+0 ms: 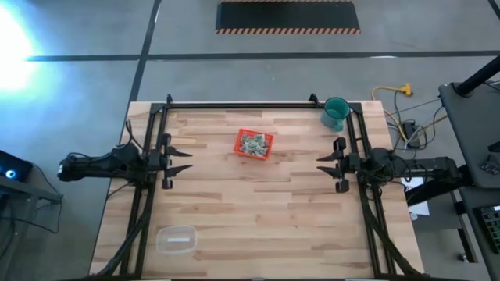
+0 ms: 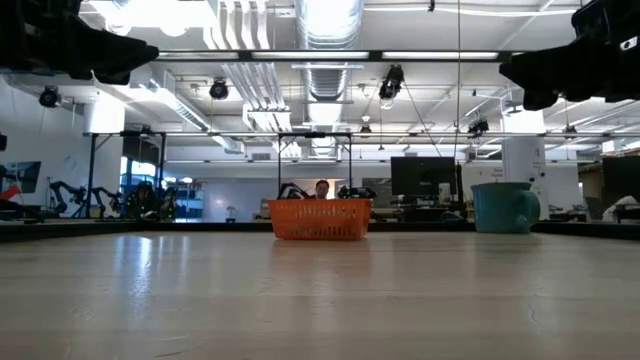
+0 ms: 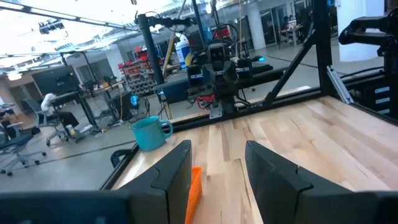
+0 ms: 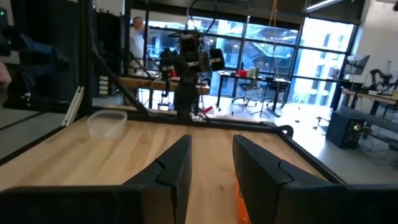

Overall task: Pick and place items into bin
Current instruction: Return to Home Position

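The bin, a small red tray (image 1: 254, 145), stands on the far middle of the wooden table, and several pale-green and white crumpled items (image 1: 253, 142) lie inside it. In the low view the bin (image 2: 320, 218) sits on the tabletop. My left gripper (image 1: 190, 160) hovers at the table's left side, open and holding nothing, pointing level toward the right. My right gripper (image 1: 319, 165) hovers at the right side, open and holding nothing, pointing level toward the left. A sliver of the bin (image 3: 194, 186) shows between the left gripper's fingers, which stand apart (image 3: 217, 149). The right gripper's fingers also stand apart (image 4: 211, 142).
A teal cup (image 1: 336, 113) stands at the far right corner. A clear rounded plastic container (image 1: 176, 239) lies near the front left. Black frame rails (image 1: 258, 106) run along the left, right and far edges. Bare wood lies between the two grippers.
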`<action>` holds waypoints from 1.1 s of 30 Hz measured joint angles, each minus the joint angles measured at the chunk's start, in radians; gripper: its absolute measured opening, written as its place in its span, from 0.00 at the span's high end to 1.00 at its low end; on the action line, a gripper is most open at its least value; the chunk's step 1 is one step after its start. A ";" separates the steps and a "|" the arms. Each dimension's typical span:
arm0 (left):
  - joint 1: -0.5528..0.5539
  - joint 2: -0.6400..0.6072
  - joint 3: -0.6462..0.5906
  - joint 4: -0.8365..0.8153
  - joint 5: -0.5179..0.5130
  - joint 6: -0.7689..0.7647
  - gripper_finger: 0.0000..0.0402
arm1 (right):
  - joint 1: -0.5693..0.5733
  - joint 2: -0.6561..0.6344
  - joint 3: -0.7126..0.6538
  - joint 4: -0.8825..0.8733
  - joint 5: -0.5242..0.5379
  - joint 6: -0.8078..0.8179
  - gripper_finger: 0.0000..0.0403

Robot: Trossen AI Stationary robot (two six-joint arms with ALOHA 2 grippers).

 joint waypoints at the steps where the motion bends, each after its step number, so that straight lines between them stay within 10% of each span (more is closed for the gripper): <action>1: 0.000 -0.015 0.000 -0.014 0.000 0.000 0.66 | 0.000 -0.009 0.000 -0.003 0.008 0.000 0.73; 33: -0.001 -0.066 -0.168 0.121 0.053 0.001 0.66 | 0.003 -0.067 0.000 -0.141 0.008 0.011 0.78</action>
